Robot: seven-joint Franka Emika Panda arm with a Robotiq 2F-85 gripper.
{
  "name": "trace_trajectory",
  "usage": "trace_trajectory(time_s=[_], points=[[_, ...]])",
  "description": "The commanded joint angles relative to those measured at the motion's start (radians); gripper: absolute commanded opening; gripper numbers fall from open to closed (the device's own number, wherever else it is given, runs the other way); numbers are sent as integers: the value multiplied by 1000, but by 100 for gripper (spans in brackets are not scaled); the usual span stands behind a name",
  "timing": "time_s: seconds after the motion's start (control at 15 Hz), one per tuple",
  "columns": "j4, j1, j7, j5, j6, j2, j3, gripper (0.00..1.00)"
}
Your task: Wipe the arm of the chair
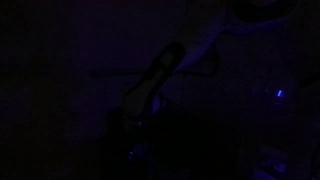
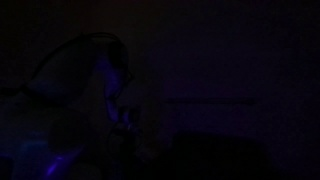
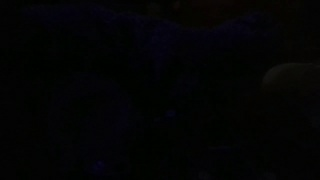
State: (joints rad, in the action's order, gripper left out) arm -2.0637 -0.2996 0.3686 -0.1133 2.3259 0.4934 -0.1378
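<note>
Pale robot arm [image 1: 190, 48] slants to centre frame in darkness; whether its gripper [image 1: 140, 100] is parted or closed cannot be told, nor whether it carries anything; the unseen chair arm needs finding.

The chair is lost in near-total darkness in every view. Its arm cannot be picked out, and no colour, outline or pose shows. In an exterior view a dark rounded mass [image 2: 215, 158] sits low at the near right; whether this is the chair cannot be told.
</note>
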Motion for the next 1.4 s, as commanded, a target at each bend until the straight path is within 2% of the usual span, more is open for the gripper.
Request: trace_trajectory(time_s=[0.0,0.33,0.73,1.07,1.33], points=[[131,72,-183,-5,52,76,-8,7],[358,103,-269,21,147,286,16,7],[608,107,-306,7,141,542,-13,7],[672,105,-307,-9,97,618,-54,7],[630,98,-292,-20,62,617,-77,7]])
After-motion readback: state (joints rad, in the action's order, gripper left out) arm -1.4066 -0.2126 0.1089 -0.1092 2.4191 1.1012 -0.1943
